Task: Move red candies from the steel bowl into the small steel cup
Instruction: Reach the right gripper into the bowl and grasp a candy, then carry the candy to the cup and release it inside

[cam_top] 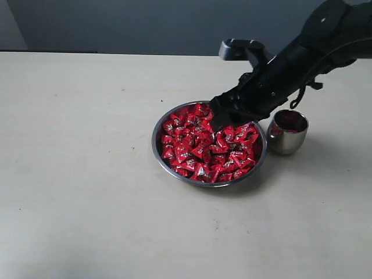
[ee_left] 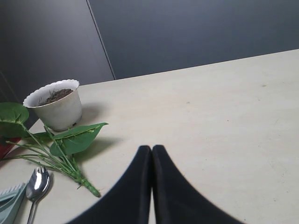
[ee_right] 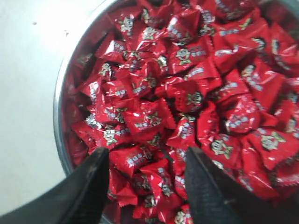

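Observation:
The steel bowl (cam_top: 158,129) sits mid-table, heaped with red candies (cam_top: 203,152). Just right of it stands the small steel cup (cam_top: 286,132), with something dark red inside. My right gripper (cam_top: 219,118) hangs over the bowl's far side, open, its tips just above the pile. In the right wrist view the two black fingers of the right gripper (ee_right: 148,156) straddle several red candies (ee_right: 140,158) near the bowl's rim (ee_right: 60,116), with nothing pinched between them. My left gripper (ee_left: 152,148) is shut and empty over bare table, away from the bowl.
In the left wrist view a white plant pot (ee_left: 55,103) with soil, a leafy green sprig (ee_left: 65,144) and a spoon (ee_left: 36,184) lie on the beige table (ee_left: 224,116). A dark wall runs behind the table.

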You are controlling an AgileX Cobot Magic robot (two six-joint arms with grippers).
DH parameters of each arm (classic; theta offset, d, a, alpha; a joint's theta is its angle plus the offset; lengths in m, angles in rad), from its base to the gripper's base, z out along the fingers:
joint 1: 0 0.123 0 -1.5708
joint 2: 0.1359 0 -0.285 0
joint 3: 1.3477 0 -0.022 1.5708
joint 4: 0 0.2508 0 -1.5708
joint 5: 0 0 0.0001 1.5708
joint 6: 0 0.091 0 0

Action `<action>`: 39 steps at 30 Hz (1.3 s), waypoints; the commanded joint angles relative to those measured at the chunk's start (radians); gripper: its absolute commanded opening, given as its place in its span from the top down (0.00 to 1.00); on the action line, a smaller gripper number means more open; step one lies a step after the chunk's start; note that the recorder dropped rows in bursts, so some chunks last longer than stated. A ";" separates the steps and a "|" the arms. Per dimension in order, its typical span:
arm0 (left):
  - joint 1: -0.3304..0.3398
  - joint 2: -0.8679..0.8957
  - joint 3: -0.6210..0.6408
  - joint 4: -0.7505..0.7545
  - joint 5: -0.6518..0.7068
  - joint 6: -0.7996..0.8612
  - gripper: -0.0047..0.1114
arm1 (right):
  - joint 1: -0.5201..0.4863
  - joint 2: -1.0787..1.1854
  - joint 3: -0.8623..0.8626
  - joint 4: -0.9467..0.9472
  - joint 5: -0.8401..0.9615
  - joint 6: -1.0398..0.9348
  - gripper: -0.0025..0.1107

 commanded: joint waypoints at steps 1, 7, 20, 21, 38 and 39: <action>-0.003 -0.004 0.001 0.004 -0.013 -0.004 0.96 | 0.060 0.059 -0.021 -0.002 -0.046 -0.013 0.55; -0.003 -0.004 0.001 0.004 -0.013 -0.004 0.96 | 0.072 0.152 -0.068 0.003 -0.073 -0.005 0.55; -0.003 -0.004 0.001 0.004 -0.013 -0.004 0.96 | 0.070 0.197 -0.087 0.008 -0.040 -0.003 0.97; -0.003 -0.004 0.001 0.004 -0.013 -0.004 0.96 | 0.070 0.178 -0.092 -0.013 -0.032 -0.001 0.97; -0.003 -0.004 0.001 0.004 -0.013 -0.004 0.96 | -0.118 -0.087 -0.090 -0.424 0.012 0.251 0.98; -0.003 -0.004 0.001 0.004 -0.013 -0.004 0.96 | -0.138 -0.088 -0.079 -0.422 0.010 0.251 0.98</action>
